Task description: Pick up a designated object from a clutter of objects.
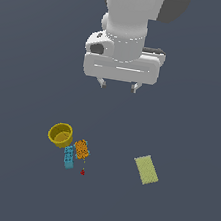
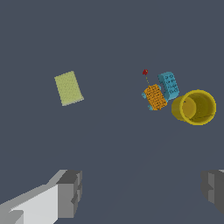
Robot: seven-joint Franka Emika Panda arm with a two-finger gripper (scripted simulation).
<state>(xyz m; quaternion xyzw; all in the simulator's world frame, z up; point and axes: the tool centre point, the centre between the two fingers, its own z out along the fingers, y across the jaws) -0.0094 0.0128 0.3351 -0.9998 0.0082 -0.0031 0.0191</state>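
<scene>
The designated object, a flat yellow-green pad [image 1: 146,170] [image 2: 68,88], lies alone on the dark floor at the exterior view's right. The clutter sits at that view's left: a yellow cup [image 1: 60,134] [image 2: 194,107], an orange studded block [image 1: 81,149] [image 2: 155,97], a blue studded brick [image 1: 68,157] [image 2: 169,85] and a tiny red piece [image 1: 82,172] [image 2: 145,72]. My gripper [image 1: 118,86] [image 2: 142,192] hangs high above the floor, between the pad and the clutter, open, with nothing between its fingers.
The dark grey floor [image 1: 192,120] stretches flat around the items. The white arm body [image 1: 128,29] fills the upper middle of the exterior view.
</scene>
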